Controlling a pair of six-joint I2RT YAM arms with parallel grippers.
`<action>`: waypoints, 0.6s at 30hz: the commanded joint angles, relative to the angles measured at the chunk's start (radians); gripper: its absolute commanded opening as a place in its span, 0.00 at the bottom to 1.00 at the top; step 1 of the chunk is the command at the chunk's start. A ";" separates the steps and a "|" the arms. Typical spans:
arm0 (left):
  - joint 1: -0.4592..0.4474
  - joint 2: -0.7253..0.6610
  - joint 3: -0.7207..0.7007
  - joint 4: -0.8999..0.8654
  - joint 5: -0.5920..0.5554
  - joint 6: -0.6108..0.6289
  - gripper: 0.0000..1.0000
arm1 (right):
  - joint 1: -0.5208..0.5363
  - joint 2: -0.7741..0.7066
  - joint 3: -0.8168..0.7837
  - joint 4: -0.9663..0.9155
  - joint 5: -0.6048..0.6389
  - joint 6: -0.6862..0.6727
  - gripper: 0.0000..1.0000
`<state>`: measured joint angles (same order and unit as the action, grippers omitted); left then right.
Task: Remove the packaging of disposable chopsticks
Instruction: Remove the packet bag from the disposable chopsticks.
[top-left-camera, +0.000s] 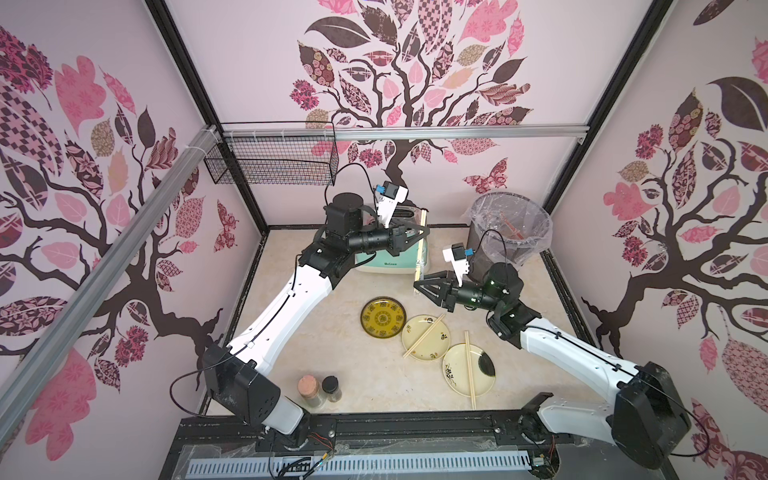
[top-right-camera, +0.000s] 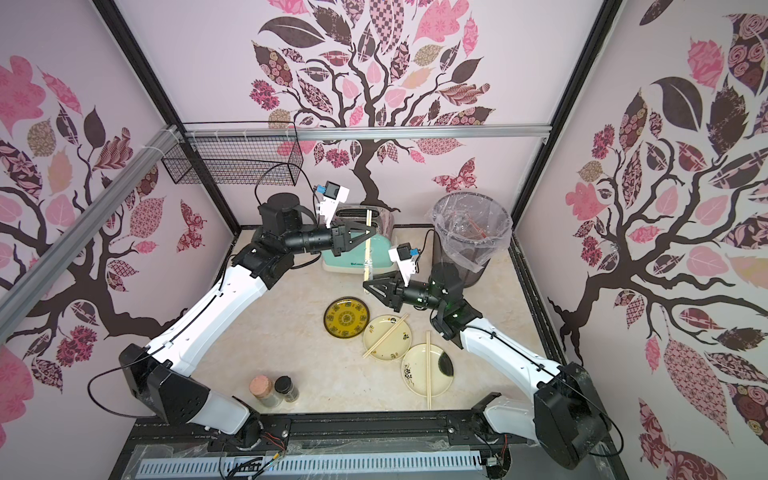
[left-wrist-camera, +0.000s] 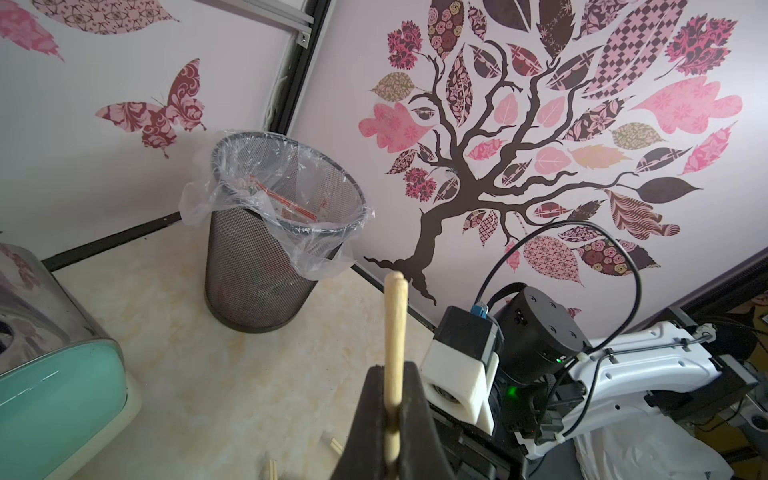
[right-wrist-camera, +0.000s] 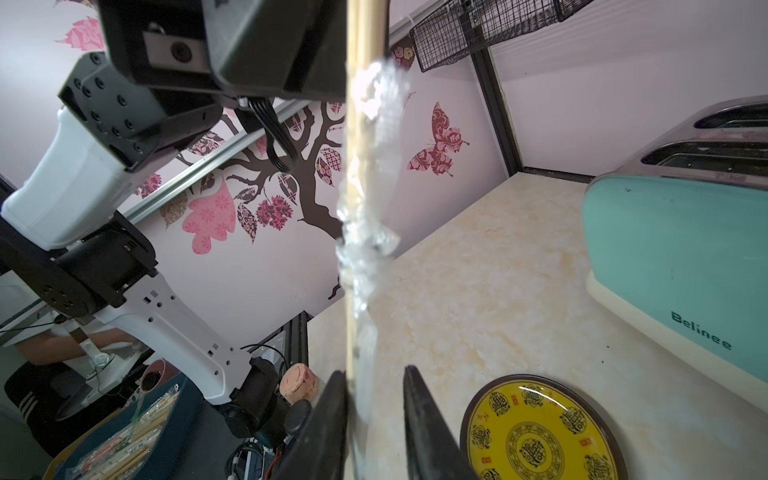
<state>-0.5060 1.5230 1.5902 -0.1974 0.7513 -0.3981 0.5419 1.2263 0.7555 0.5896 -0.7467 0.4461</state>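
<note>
The pair of pale wooden chopsticks (left-wrist-camera: 393, 316) stands almost upright in the air near the mint-green toaster (top-left-camera: 384, 262), bare tip up. The left gripper (top-left-camera: 423, 231) pinches it. Below, the crinkled clear plastic sleeve (right-wrist-camera: 370, 249) hangs between the slightly spread jaws of the right gripper (right-wrist-camera: 374, 376). The black mesh bin (left-wrist-camera: 249, 270), far right, contains sleeves with red-orange print (left-wrist-camera: 286, 201). One cream plate (top-left-camera: 415, 330) and a second cream plate (top-left-camera: 453, 374) each carry a bare pair of sticks (top-left-camera: 424, 336).

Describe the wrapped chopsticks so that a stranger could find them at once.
Find the mint-green toaster at the back of the table. Near it the left gripper holds one pair of chopsticks up in the air. Unlike the bare pairs lying on cream plates, it wears a crinkled clear sleeve.
</note>
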 joint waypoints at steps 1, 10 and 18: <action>0.006 -0.017 -0.006 0.033 -0.012 -0.016 0.00 | 0.008 0.008 -0.029 0.020 -0.030 0.012 0.16; 0.013 -0.009 -0.005 0.035 -0.012 -0.022 0.00 | 0.020 0.015 -0.114 0.054 -0.059 0.040 0.01; 0.014 -0.012 -0.006 0.029 -0.020 -0.016 0.00 | 0.024 -0.003 -0.164 0.037 -0.055 0.034 0.00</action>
<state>-0.5026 1.5249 1.5684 -0.2398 0.7418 -0.4000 0.5491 1.2243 0.6247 0.7055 -0.7776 0.4751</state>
